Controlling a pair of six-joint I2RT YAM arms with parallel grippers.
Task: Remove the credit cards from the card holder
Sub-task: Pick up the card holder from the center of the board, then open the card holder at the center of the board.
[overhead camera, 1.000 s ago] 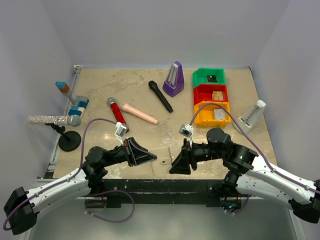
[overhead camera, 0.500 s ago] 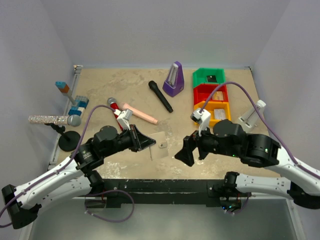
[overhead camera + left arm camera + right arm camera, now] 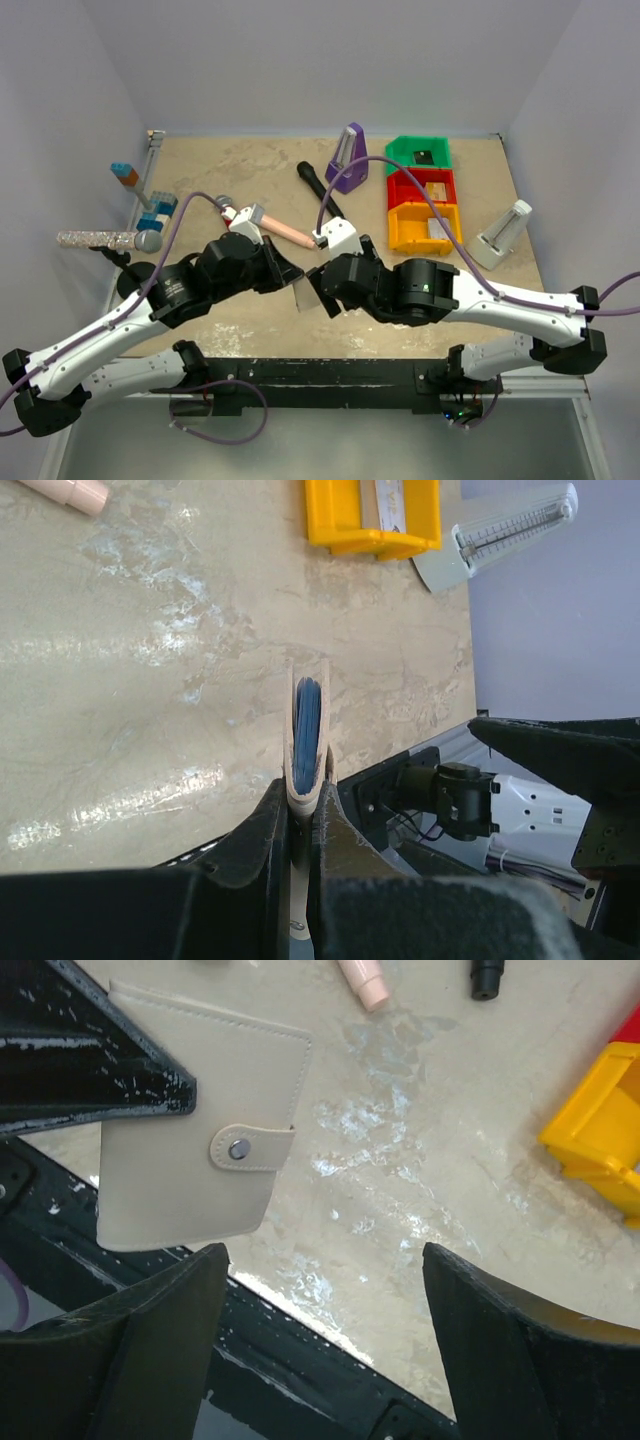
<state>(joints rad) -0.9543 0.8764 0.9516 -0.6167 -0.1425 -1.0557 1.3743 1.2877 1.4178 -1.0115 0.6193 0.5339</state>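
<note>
Tabletop (image 3: pixel 230 170) — bins (image 3: pixel 410 240), metronome (image 3: pixel 347 160) beyond card holder (image 3: pixel 240 1080)

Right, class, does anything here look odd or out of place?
The card holder is held up by one edge in the left gripper, yet its snap tab is fastened, so it cannot open. Nothing looks spilled or damaged.

This is a robotics lab test cell: plain pale walls (image 3: pixel 300 60) box in a marbled tabletop (image 3: pixel 220 170) with two robot arms (image 3: pixel 110 335) and unrelated props, a glittery microphone (image 3: pixel 100 239), a purple metronome (image 3: pixel 347 158), coloured bins (image 3: pixel 393 190).
</note>
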